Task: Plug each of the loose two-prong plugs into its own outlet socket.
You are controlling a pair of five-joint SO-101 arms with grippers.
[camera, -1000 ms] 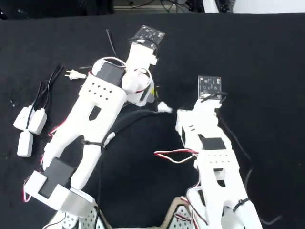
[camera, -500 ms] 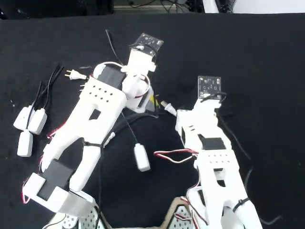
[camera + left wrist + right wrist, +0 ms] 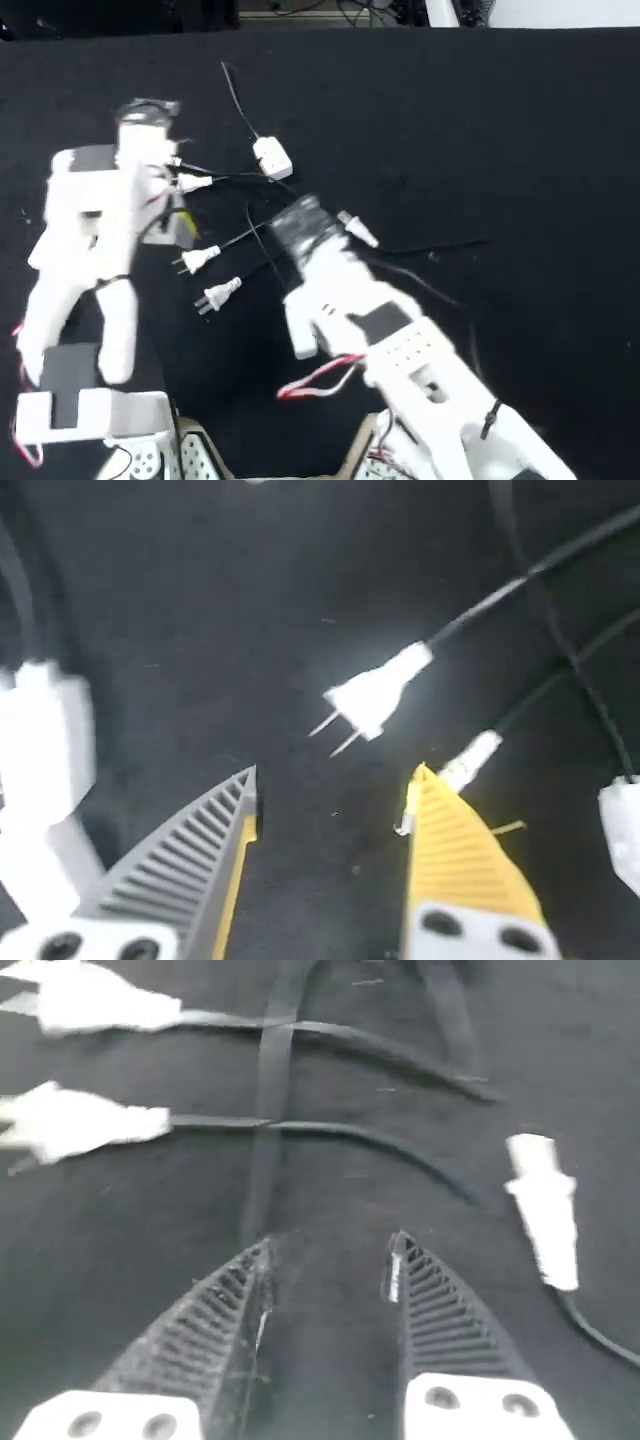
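A black-clothed table with a thin strip of room behind it

We look down on a table draped edge to edge in matte black fabric, evenly lit, with only soft shadows on it; in the wrist views we see the same cloth close up, dark and flecked with tiny pale specks. Past the table's far edge we make out a narrow band of room: dark shapes toward one end, thin cables tangled on a brownish surface near the middle, and a bright white panel at the other end
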